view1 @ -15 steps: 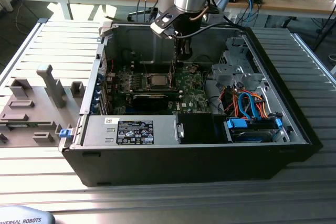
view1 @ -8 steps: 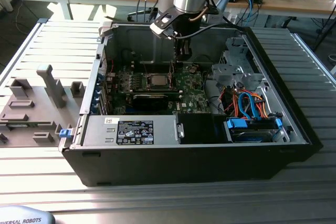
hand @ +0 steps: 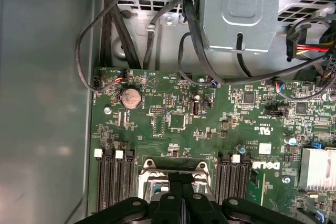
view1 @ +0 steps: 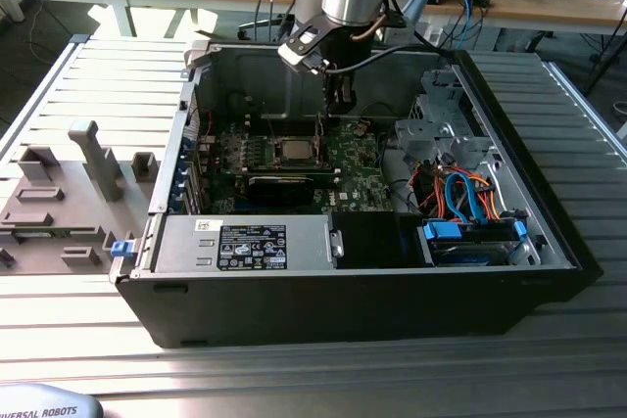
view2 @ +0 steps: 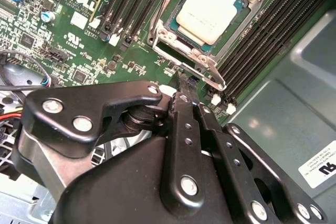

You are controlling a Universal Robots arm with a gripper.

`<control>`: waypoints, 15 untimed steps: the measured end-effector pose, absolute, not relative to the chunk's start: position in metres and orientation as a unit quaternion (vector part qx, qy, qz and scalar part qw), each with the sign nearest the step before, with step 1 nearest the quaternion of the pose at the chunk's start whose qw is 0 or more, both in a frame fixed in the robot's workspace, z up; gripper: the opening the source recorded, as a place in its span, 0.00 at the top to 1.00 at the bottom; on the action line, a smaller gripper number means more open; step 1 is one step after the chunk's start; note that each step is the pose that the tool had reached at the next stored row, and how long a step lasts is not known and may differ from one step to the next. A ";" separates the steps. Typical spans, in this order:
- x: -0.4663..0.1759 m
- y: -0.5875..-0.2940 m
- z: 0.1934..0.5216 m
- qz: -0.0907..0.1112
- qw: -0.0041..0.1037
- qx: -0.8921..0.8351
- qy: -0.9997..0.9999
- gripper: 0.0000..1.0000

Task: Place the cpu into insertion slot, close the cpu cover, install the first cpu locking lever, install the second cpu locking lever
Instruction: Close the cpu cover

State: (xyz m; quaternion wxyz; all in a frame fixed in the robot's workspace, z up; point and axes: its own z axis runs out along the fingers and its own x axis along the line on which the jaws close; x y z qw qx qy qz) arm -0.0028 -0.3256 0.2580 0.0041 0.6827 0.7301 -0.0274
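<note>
The chip [view2: 210, 11] in front of you has a smooth, satin silver-grey metal top. The socket [view2: 159, 36] has a rim of bare bright metal that catches the light. The circuit board [view2: 131, 51] is green with a glossy lacquered look. Your gripper [view2: 184, 80] is black metal, smooth and semi-matt, studded with shiny steel screw heads. The computer case [view1: 255, 75] is dull grey sheet metal, and the drive cage [hand: 241, 14] has the same dull grey finish. The cables [hand: 84, 40] are sheathed in smooth black plastic. The heat sink [hand: 317, 169] is pale finned metal. The coin battery [hand: 129, 98] is polished metal. You'll see the table [view1: 118, 75] is ribbed, brushed light metal.
</note>
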 end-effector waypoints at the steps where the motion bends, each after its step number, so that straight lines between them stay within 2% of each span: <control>1: -0.003 -0.326 0.258 -0.027 0.004 0.683 0.730 0.89; 15: -0.008 -0.326 0.255 -0.027 0.004 0.683 0.730 0.89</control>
